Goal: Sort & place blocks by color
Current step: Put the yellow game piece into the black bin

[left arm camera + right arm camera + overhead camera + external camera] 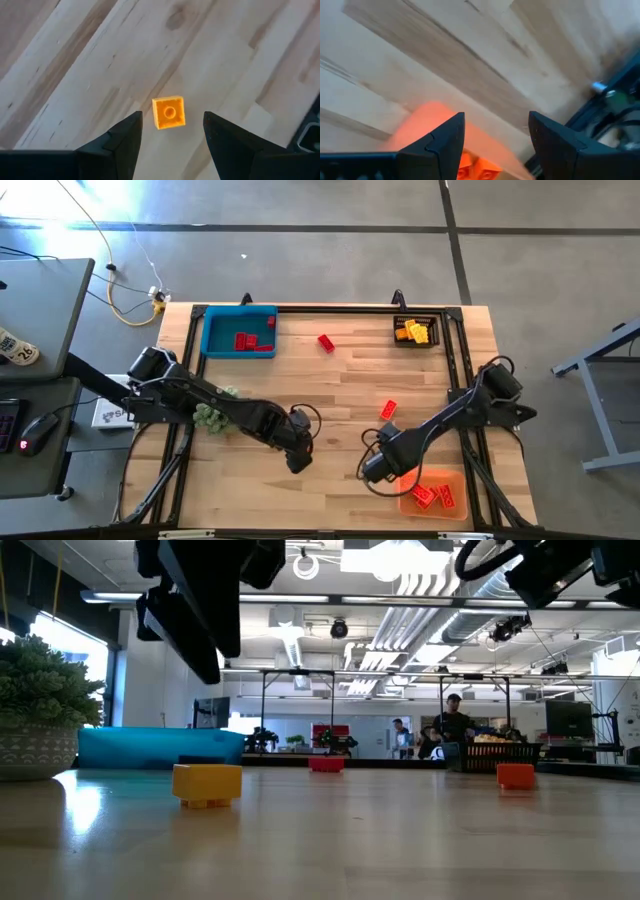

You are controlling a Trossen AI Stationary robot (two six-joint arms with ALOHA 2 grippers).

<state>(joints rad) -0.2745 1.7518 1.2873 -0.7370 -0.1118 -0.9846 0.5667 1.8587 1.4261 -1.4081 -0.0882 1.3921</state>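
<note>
Closest to the low camera, a yellow block (207, 785) sits flat on the wooden worktop (330, 400) near its front edge. Above it hangs the left gripper (299, 461), fingers (117, 145) spread apart and empty; in its wrist view that block (169, 112) lies on bare wood between the two finger tips, studs down, untouched.

Over by the front right corner, the right gripper (377, 471) hovers beside the orange bin (440, 496), its fingers (440, 142) likewise parted with nothing between them. Red blocks (434, 496) lie inside that bin, and its rim (427, 122) shows past the fingers in the right wrist view.

At the back left corner stands a blue bin (239, 332) with red blocks (247, 340) in it. A black bin (418, 331) at the back right corner holds yellow and orange blocks (416, 332). One loose red block (326, 342) lies near the back edge between those two bins, and another red-orange block (388, 409) rests right of centre. A green fuzzy plant (213, 417) sits near the left edge, partly under the left arm (190, 395).

Beyond the worktop, a person (455, 725) shows far off in the room.
</note>
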